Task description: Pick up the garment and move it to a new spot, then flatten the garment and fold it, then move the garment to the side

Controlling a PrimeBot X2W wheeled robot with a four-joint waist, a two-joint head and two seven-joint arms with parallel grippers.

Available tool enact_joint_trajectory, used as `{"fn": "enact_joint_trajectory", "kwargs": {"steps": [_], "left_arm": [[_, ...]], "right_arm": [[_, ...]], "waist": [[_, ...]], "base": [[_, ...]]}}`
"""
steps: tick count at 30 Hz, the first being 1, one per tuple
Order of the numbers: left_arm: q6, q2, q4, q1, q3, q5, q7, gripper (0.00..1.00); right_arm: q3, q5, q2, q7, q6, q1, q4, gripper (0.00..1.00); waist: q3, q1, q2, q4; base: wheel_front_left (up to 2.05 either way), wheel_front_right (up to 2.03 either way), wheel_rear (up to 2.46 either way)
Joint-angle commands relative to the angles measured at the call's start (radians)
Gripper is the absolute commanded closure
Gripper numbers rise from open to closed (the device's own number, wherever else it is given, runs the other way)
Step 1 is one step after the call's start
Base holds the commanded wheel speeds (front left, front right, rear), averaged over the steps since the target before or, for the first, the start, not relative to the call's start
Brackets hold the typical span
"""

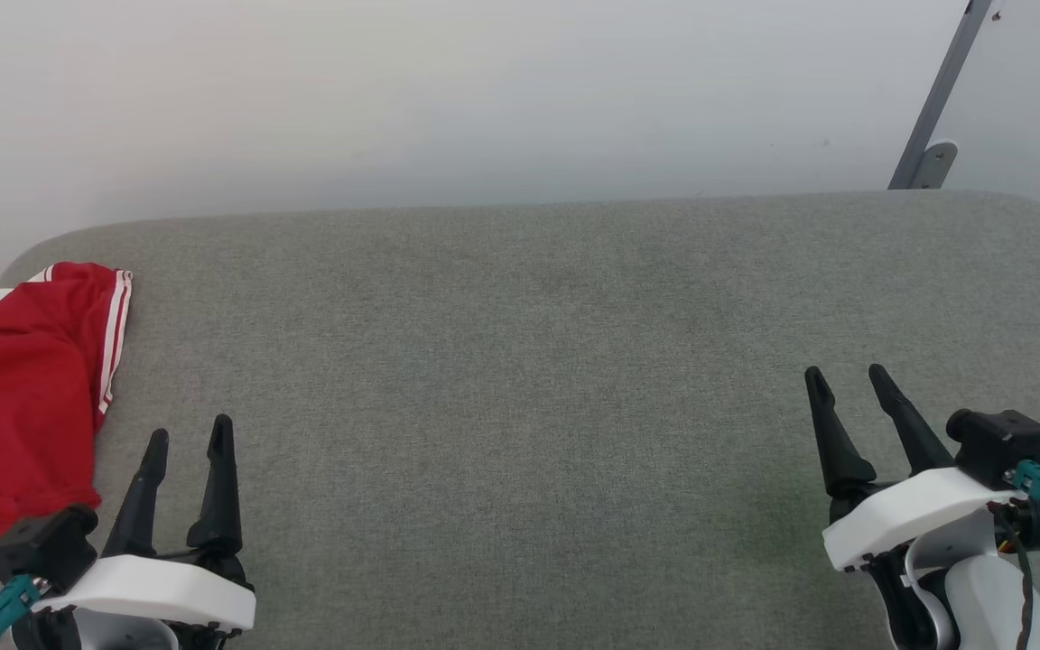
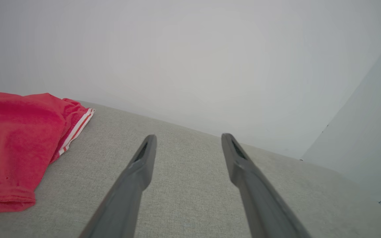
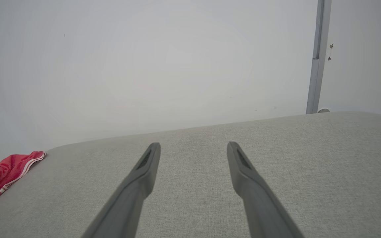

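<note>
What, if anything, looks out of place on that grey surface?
The shirt lies rumpled at the far left edge of the table, one striped sleeve turned over, not spread flat. Nothing else stands out.

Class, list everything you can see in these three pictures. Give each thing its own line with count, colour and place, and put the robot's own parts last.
garment: one, bright red with a red-and-white striped band and a bit of white, bunched at the left end of the padded surface
padded surface: one, grey-green fabric, spanning the view under both claws
wall: one, pale grey-white, behind the padded surface
metal post: one, grey, slanting at the upper right behind the padded surface
left claw: one, dark fingers on a white housing, lower left beside the garment, open and empty
right claw: one, dark fingers on a white housing, lower right, open and empty
</note>
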Motion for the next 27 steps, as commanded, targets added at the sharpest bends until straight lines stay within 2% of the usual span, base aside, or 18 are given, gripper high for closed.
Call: {"fn": "enact_joint_trajectory", "kwargs": {"steps": [1,27], "left_arm": [[-0.005,0.006,-0.009,0.007,-0.002,0.024,-0.009,0.00],[-0.007,0.031,-0.019,0.012,-0.022,0.177,-0.058,0.00]], "right_arm": [[0.004,-0.020,-0.006,-0.010,0.005,-0.015,-0.001,0.00],[0.007,-0.230,-0.013,-0.064,0.005,-0.017,0.000,0.00]], "waist": [[0.000,0.0000,0.0000,0.000],[-0.001,0.0000,0.0000,-0.006]], "base": [[0.00,0.00,0.00],[0.00,0.00,0.00]]}}
